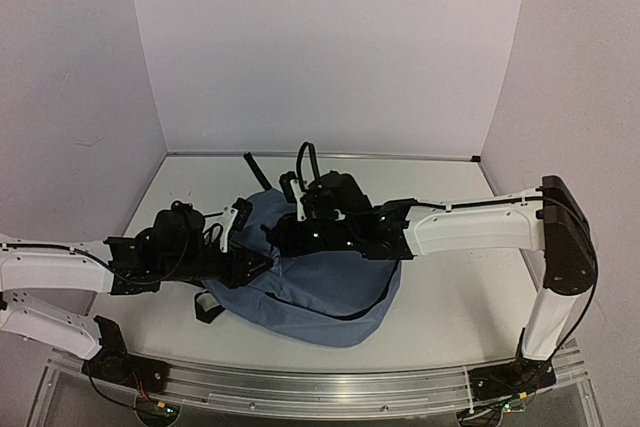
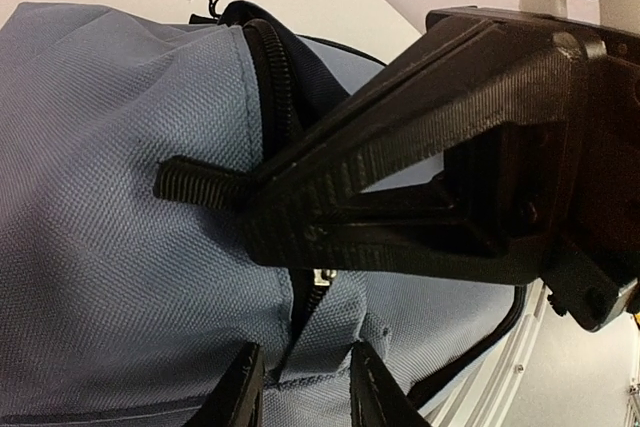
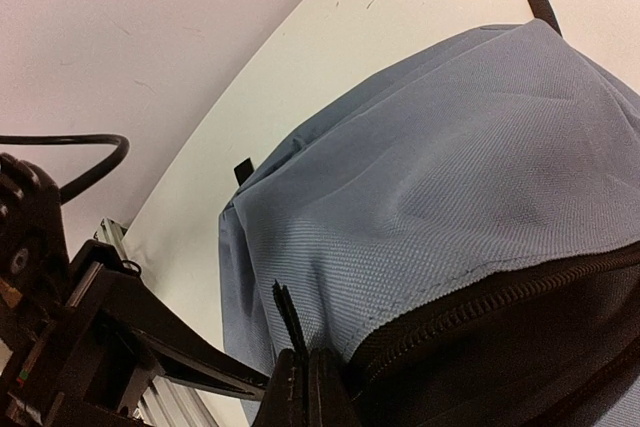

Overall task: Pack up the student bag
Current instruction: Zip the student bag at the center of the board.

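- The student bag (image 1: 320,292) is lying slumped on the white desk (image 1: 450,317), with its slate-blue cloth spreading out beneath both pincers. Most of it is sitting under the right arm and just beyond the left pincer's tips.
- The left pincer (image 2: 305,355) is closing on a raised fold of the bag's cloth. Its two fingers (image 2: 243,387) are still apart on either side of it, right beside the black zip (image 2: 275,77).
- The zip is running straight ahead from the left pincer's tips and curving up over the bag's edge.
- The right pincer (image 3: 303,359) is holding its jaws tight together on a thin black ribbed tab (image 3: 286,315), which is poking out just past its tips.
- In the left wrist view, the right pincer is reaching across the zip just ahead of the left pincer, and the tab is lying against the blue cloth.
- Beside the right pincer's tips, the zip is edging a dark area of the bag — whether this is an open mouth or a dark panel cannot be told.
- A black strap (image 1: 255,169) is trailing on the desk on the far side of the bag, well beyond both pincers.
- Seen from above, the two pincers are sitting close together at the same end of the bag.
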`<action>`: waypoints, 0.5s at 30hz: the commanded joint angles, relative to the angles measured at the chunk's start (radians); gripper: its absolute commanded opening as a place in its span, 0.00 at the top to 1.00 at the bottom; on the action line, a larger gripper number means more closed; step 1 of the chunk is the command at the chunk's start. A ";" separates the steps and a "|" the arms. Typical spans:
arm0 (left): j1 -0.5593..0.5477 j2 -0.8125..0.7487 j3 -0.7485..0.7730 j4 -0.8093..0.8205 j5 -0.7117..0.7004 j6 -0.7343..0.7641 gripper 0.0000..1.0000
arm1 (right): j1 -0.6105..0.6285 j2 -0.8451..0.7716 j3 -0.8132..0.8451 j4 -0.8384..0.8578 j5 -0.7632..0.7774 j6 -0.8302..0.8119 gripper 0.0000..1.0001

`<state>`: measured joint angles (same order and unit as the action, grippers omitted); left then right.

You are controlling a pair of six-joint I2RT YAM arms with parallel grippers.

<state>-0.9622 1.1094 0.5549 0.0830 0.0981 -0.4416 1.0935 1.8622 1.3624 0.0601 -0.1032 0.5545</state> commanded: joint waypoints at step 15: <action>-0.053 0.091 0.059 0.103 -0.088 0.010 0.82 | -0.014 -0.044 0.023 0.083 0.021 0.011 1.00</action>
<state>-1.0089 1.1794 0.5701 0.1257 0.0358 -0.4390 1.0903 1.8622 1.3624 0.0521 -0.1024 0.5545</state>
